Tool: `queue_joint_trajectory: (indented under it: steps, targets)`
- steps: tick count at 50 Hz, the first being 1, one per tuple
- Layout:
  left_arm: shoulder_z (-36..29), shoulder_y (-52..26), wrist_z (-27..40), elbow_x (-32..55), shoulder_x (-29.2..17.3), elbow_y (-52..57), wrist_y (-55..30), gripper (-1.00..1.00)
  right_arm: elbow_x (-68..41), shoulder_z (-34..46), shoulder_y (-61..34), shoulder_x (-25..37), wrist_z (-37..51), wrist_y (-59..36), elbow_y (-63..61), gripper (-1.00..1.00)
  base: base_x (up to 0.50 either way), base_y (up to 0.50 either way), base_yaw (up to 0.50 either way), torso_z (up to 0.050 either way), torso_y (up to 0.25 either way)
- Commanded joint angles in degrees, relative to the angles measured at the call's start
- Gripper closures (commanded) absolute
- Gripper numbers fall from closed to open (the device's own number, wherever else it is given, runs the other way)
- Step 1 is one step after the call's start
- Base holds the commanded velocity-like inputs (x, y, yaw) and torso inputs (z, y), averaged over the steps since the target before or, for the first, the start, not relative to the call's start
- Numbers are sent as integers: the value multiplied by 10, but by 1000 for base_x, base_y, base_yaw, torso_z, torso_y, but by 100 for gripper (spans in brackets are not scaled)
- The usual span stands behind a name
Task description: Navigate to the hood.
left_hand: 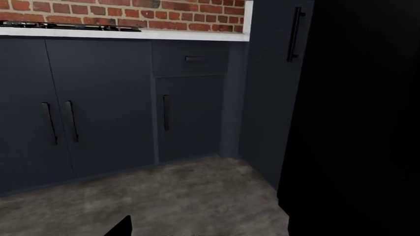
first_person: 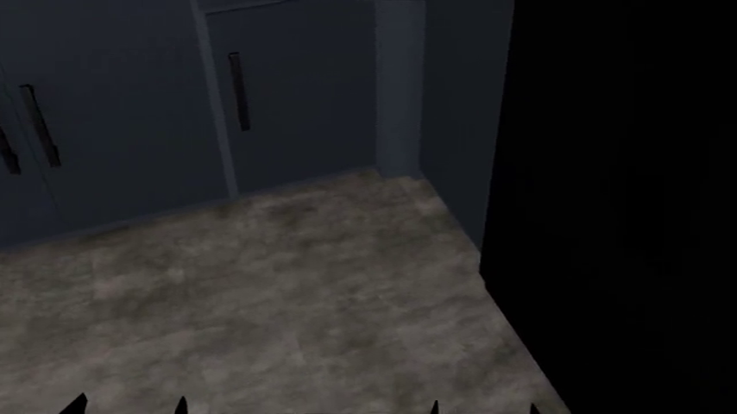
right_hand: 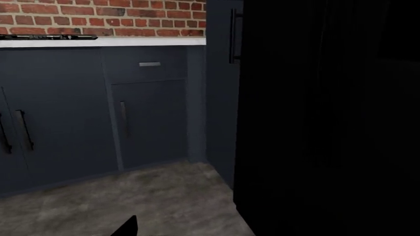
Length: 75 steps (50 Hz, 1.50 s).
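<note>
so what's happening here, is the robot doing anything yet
Nothing is being handled. The robot is on its way to the hood and faces a corner of dark blue base cabinets under a white countertop and red brick wall. A black stovetop shows at the counter's edge; no hood is in view. A tall dark unit stands close on its right.

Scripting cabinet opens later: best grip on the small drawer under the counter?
Take the drawer's short horizontal bar handle at mid-span, coming straight from the front, pincer fingers above and below it. It stands proud of the drawer front, the only graspable feature.
</note>
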<state>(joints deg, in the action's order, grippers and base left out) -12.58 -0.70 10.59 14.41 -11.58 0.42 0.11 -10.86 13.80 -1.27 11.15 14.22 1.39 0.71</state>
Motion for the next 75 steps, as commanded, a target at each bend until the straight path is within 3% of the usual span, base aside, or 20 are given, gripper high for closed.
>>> queue_joint_trajectory:
  steps: [1,62,75]
  targets:
    - [9,-4,-1,-20,10,-8,10,-100,11,-9,-3,-10,-10,3,6,-100,0,0,500,0,0]
    - [-5,-6,14,-3,-3,-7,11,-100,-6,8,-4,3,6,-1,0,-100,0,0,500,0,0]
    - [-10,-6,19,-2,-6,-4,8,-100,-1,11,-10,4,19,-10,4,-100,0,63,30,0,0]
